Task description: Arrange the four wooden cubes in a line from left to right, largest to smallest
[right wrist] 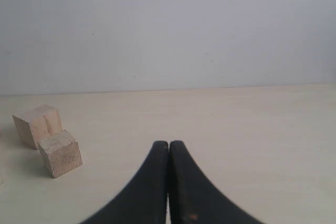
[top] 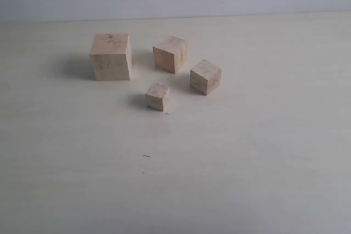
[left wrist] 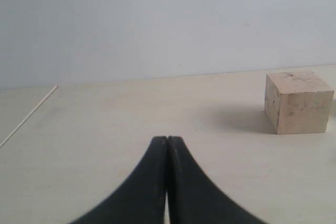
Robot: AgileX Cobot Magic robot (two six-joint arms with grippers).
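Note:
Four pale wooden cubes sit in a loose cluster on the table in the exterior view. The largest cube (top: pixel 111 56) is at the left, the second largest (top: pixel 170 53) to its right, the third (top: pixel 205 76) further right and nearer, and the smallest (top: pixel 158 97) in front. No arm shows in the exterior view. My left gripper (left wrist: pixel 167 141) is shut with nothing in it, high over the table, and the largest cube (left wrist: pixel 298 103) stands ahead to one side. My right gripper (right wrist: pixel 168 145) is shut and empty, well apart from two cubes (right wrist: pixel 60 153) (right wrist: pixel 37 125).
The table (top: pixel 247 157) is pale wood grain and a plain grey wall stands behind it. A small dark mark (top: pixel 146 156) lies on the table in front of the cubes. A table edge or seam (left wrist: pixel 29 115) shows in the left wrist view.

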